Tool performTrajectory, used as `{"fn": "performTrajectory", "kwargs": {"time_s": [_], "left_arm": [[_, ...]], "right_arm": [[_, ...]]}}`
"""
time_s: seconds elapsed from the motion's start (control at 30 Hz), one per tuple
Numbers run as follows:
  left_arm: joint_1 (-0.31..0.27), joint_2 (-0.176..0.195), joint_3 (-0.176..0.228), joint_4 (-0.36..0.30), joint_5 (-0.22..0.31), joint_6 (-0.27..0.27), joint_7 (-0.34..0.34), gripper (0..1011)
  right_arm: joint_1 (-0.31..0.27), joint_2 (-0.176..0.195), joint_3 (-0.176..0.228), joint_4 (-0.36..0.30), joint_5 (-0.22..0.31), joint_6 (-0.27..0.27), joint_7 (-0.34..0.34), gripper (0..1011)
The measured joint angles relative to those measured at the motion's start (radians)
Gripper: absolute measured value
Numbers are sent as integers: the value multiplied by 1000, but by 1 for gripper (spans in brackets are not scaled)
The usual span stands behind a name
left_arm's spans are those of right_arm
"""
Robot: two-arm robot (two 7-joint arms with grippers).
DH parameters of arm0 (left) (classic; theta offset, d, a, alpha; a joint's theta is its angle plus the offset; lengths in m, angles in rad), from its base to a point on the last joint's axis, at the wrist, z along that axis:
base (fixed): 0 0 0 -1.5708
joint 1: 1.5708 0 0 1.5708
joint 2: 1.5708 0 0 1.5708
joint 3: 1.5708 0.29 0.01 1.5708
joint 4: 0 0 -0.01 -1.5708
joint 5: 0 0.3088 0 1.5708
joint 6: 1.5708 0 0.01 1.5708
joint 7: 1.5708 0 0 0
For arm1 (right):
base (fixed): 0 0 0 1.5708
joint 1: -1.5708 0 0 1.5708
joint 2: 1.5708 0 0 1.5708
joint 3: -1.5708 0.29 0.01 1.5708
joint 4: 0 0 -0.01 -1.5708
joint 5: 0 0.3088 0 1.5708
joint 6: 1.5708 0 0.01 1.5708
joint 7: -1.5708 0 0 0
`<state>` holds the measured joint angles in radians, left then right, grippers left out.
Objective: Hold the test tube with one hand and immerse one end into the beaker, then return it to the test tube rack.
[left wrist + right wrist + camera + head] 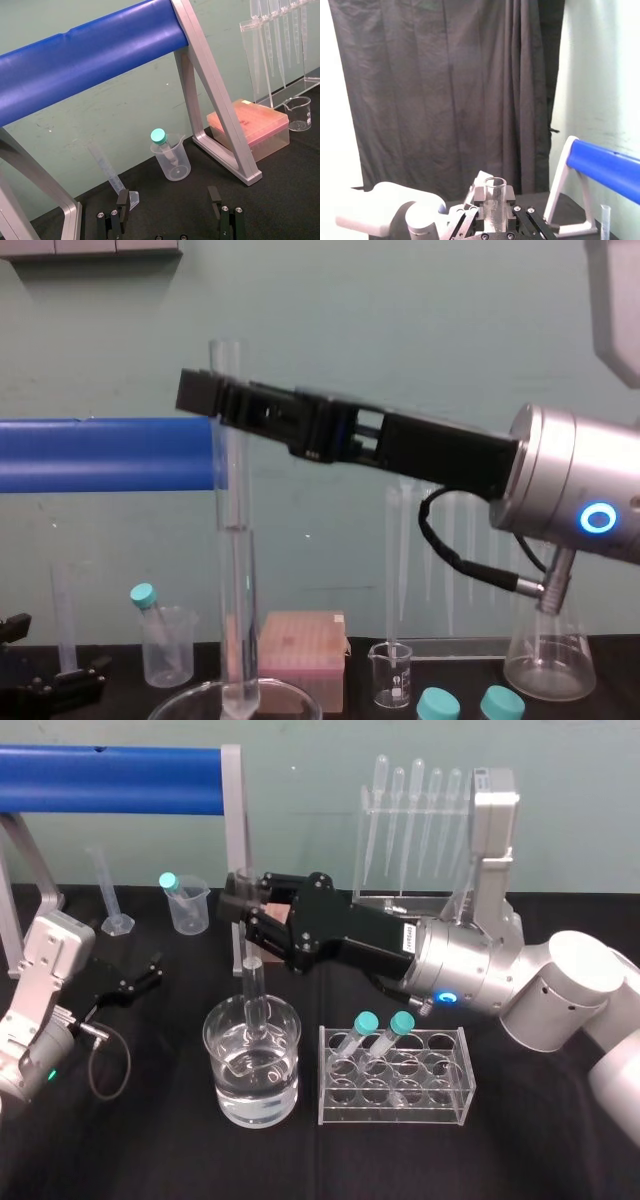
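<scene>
The test tube (pixel 254 1000) hangs upright, its lower end above the water of the wide beaker (pixel 212 1050) at the table's front centre. My right gripper (pixel 243 906) is shut on the tube's upper part, just below the rimmed mouth (pixel 495 184). From the chest the tube (pixel 232 540) runs straight down from the black fingers (pixel 205 393) into the beaker's rim (pixel 180 702). To the right of the beaker stands the clear test tube rack (pixel 440 1105), holding two teal-capped tubes. At the left, my left gripper (pixel 137 978) rests open and empty near the table; its fingers (pixel 122 205) stand apart.
A blue bar on a grey frame (pixel 110 765) spans the back left. Near it are a cloudy plastic beaker (pixel 187 905) with a teal-capped tube and a slim graduated cylinder (pixel 112 895). A pipette stand (pixel 415 820), pink tip box (pixel 250 127), small beaker (pixel 391 675) and flask (pixel 548 660) line the back.
</scene>
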<state>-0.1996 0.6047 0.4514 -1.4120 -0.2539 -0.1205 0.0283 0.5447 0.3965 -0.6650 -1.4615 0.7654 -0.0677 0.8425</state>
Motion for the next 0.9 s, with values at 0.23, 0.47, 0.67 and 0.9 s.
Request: {"fn": "performTrajectory", "kwargs": {"time_s": [0.23,0.47,0.67,0.9], "left_arm": [[0,0,0,0,0,0,0,1000],[0,0,0,0,0,0,0,1000],[0,0,0,0,0,0,0,1000],[0,0,0,0,0,0,0,1000]], "right_arm": [[3,-14,-23,34,-27,-2,-21,228],[12,-46,-41,98,-46,-2,-26,228],[14,-63,-46,127,-57,-2,-30,228],[13,-80,-50,159,-77,-6,-39,228]]}}
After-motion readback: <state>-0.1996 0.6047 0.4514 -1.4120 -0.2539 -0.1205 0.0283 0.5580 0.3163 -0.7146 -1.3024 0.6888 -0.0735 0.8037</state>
